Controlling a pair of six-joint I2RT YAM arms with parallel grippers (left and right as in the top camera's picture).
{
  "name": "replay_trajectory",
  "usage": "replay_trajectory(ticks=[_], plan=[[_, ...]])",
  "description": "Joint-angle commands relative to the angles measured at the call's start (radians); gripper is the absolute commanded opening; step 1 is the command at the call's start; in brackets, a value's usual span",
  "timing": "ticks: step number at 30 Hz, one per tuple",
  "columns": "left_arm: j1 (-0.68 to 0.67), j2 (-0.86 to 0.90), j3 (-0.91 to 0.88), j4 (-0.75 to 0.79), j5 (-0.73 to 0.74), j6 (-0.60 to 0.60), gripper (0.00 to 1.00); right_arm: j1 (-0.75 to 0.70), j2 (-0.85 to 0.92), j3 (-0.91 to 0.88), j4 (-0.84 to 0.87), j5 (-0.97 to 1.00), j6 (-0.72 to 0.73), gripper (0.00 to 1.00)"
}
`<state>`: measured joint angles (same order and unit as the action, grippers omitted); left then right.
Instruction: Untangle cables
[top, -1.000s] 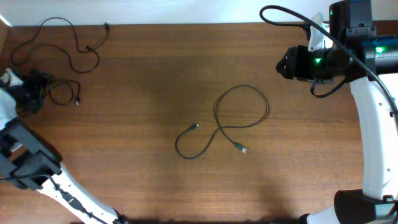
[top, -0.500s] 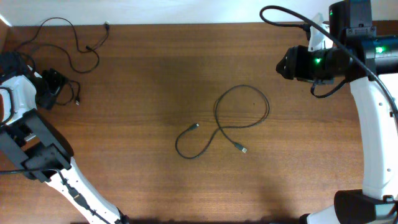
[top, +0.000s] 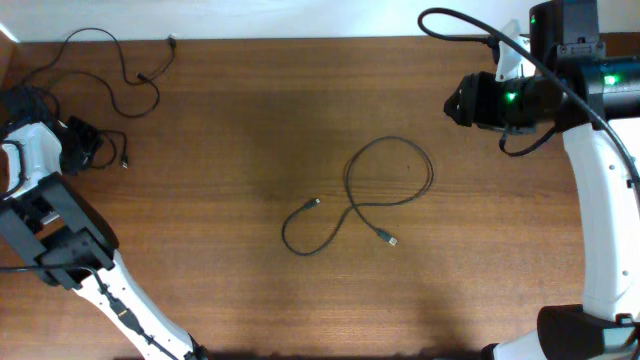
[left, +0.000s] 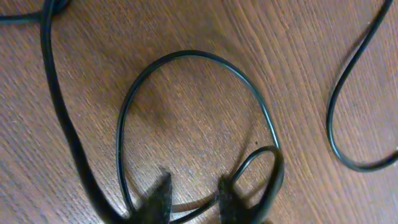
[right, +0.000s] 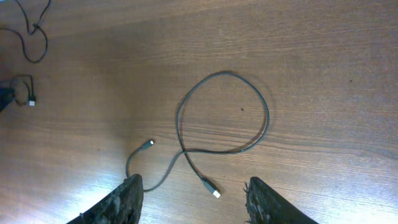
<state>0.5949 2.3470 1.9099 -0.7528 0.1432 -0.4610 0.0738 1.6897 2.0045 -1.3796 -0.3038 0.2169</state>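
Note:
Three thin black cables lie apart on the wooden table. One cable (top: 122, 60) sprawls at the far left back. A small looped cable (top: 112, 134) lies just below it; in the left wrist view this loop (left: 193, 55) curves ahead of my left gripper (left: 193, 199). The left gripper (top: 85, 148) is low on the table, its jaws narrowed but still apart, with a strand of the loop crossing between them. The third cable (top: 385, 185) forms a loop mid-table with silvery plugs. My right gripper (right: 193, 199) hangs open high above that cable (right: 267, 118), holding nothing.
A thicker black cord (left: 53, 93) runs down the left of the left wrist view, and another thin strand (left: 333, 112) curves at its right. The table's back edge (top: 300, 38) meets a white wall. The right arm's own thick cable (top: 470, 25) arcs above the table.
My left gripper has slid a little right onto the small loop and its jaws have closed in from wide open to a narrow gap. The right arm has not moved.

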Motion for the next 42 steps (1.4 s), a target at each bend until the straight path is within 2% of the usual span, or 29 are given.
replay_trajectory(ticks=[1,5,7,9,10,12,19,32,37,42], plan=[[-0.001,0.010,0.011,-0.021,-0.012,-0.002,0.00,0.006,0.002,-0.005,0.003,-0.002,0.001,0.54],[-0.008,0.010,0.011,-0.061,-0.009,-0.002,0.00,0.005,0.002,-0.005,0.003,-0.002,0.001,0.54],[-0.017,0.010,0.011,-0.084,-0.009,0.045,0.00,0.005,0.002,-0.005,0.003,-0.002,0.001,0.54],[-0.028,0.010,0.009,-0.087,-0.013,0.101,0.10,0.005,0.002,-0.005,0.003,-0.002,0.001,0.54],[-0.030,0.010,0.009,-0.087,-0.024,0.099,0.09,0.006,0.002,-0.005,0.003,-0.002,0.001,0.54],[-0.036,0.010,0.008,-0.087,-0.061,0.091,0.00,0.005,0.002,-0.005,0.002,-0.002,0.001,0.54],[-0.036,0.011,0.001,-0.087,-0.197,0.089,0.00,0.006,0.002,-0.005,-0.010,-0.002,0.001,0.54],[-0.036,0.011,-0.093,-0.060,-0.192,0.096,0.00,0.006,0.002,-0.005,-0.008,-0.002,0.001,0.54],[-0.036,0.011,-0.093,-0.109,-0.192,0.097,0.00,0.005,0.002,-0.005,-0.008,-0.002,0.001,0.54],[-0.036,0.011,-0.093,-0.177,-0.191,0.150,0.00,0.005,0.002,-0.005,-0.004,-0.002,0.001,0.54]])
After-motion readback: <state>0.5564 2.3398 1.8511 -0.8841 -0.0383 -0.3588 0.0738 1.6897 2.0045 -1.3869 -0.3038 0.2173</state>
